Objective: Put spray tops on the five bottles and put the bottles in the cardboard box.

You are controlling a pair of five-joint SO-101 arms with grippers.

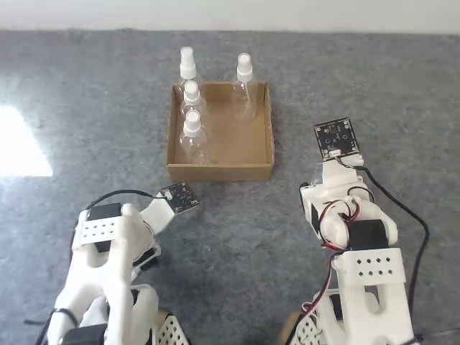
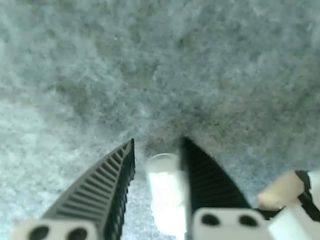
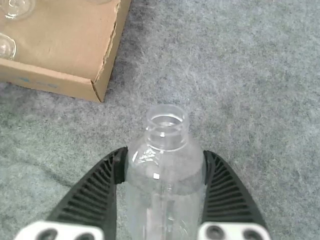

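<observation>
bottle [image 3: 165,131], still uncapped, sits clamped in our right gripper [image 3: 164,156] near the cardboard box [image 1: 241,144]. our left gripper [image 2: 157,142] is still closing on a spray top [image 2: 165,192]. if the top meets the neck tilted, we risk jamming or dropping it.

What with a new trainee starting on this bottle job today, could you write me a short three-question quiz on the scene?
1. Multiple choice: the bottle in the right claw has
A) a spray top on it
B) an open neck with no top
C) a red cap
2. True or false: the left claw is empty.
3. Fill in: ___ capped bottles stand in or at the cardboard box.

Key: 1 B. 2 True: it is still closing on a white piece. 3 Four.
</observation>
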